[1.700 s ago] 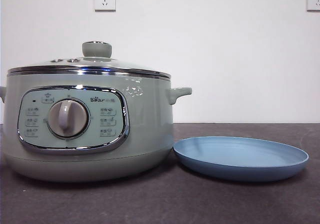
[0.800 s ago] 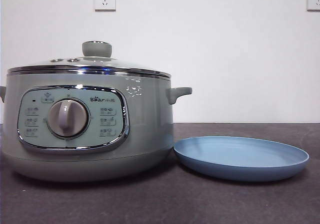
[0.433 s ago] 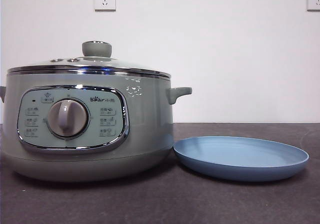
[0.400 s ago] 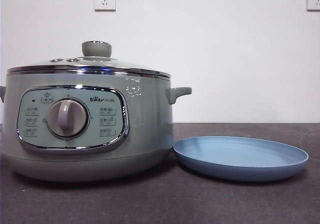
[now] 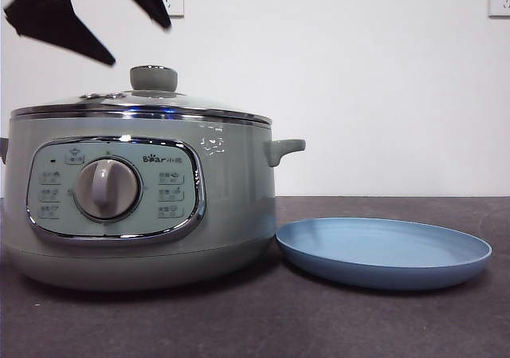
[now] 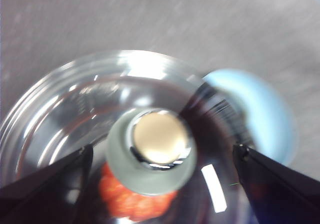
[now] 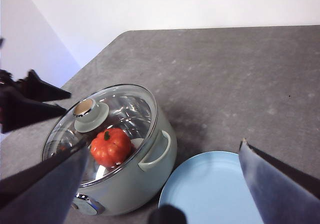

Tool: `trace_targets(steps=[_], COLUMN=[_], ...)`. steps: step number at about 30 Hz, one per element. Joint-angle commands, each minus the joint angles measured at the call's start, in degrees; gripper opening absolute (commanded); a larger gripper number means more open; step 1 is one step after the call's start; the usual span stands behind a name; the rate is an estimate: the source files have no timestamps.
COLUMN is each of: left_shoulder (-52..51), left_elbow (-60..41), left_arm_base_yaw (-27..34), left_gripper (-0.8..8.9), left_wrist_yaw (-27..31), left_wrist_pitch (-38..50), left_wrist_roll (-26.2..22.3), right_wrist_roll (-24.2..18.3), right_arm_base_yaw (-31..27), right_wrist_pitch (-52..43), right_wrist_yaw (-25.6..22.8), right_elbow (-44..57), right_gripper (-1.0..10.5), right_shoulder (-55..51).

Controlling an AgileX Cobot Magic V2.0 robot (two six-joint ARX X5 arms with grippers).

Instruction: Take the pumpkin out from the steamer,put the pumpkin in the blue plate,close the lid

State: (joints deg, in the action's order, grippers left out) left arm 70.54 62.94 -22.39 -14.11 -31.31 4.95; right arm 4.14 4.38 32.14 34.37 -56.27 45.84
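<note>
While the lid [image 5: 143,103] sits on the steamer [image 5: 139,206], you are at the very first step: getting it off. Your left claw [image 5: 111,23] hangs above the knob [image 6: 152,151] with its jaws spread wide to either side, touching nothing. Through the glass you can see the pumpkin [image 7: 110,146] resting inside the pot, beside the knob in the right wrist view. Your right claw [image 7: 165,184] waits well back and high, jaws spread too, looking down on the blue plate [image 5: 382,250], which lies bare on the bench [image 5: 255,326] just beside the steamer. Next, you likely need to lower the left claw squarely over the knob, pinch it, and lift straight up so the rim clears evenly.
</note>
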Motion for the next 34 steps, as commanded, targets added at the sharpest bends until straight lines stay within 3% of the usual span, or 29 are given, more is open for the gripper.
trace_targets(steps=[1,10,16,20,24,27,34], left_shoulder=[2.4,5.9,6.0,6.0,6.0,5.7,2.4], left_elbow=[0.2,0.2,0.2,0.2,0.2,0.2,2.1], left_arm_base_yaw=[-1.0,-3.5,-4.8,-5.0,-5.0,-5.0,-5.0], left_gripper=[4.69,4.60,1.21,-0.14,-0.09,-0.09,-0.09], left_wrist_yaw=[3.3,4.1,5.0,5.1,5.2,5.5,10.2], left_wrist_pitch=[0.8,4.5,3.9,2.9,4.0,5.6,6.6], left_wrist_roll=[-3.4,-4.2,-7.0,-8.2,-8.2,-8.2,-8.2], right_wrist_roll=[0.6,1.0,1.0,1.0,1.0,4.0,5.0], right_arm_base_yaw=[-0.1,-0.1,-0.1,-0.1,-0.1,-0.1,1.6], right_wrist_pitch=[0.0,0.2,0.3,0.3,-0.2,0.1,-1.5], right_wrist_yaw=[0.0,0.0,0.0,0.0,0.0,0.1,0.2], right_elbow=[0.0,0.0,0.0,0.0,0.0,0.0,0.0], right_gripper=[5.0,5.0,5.0,5.0,5.0,5.0,5.0], right_shoulder=[0.1,0.1,0.1,0.1,0.2,0.2,0.8])
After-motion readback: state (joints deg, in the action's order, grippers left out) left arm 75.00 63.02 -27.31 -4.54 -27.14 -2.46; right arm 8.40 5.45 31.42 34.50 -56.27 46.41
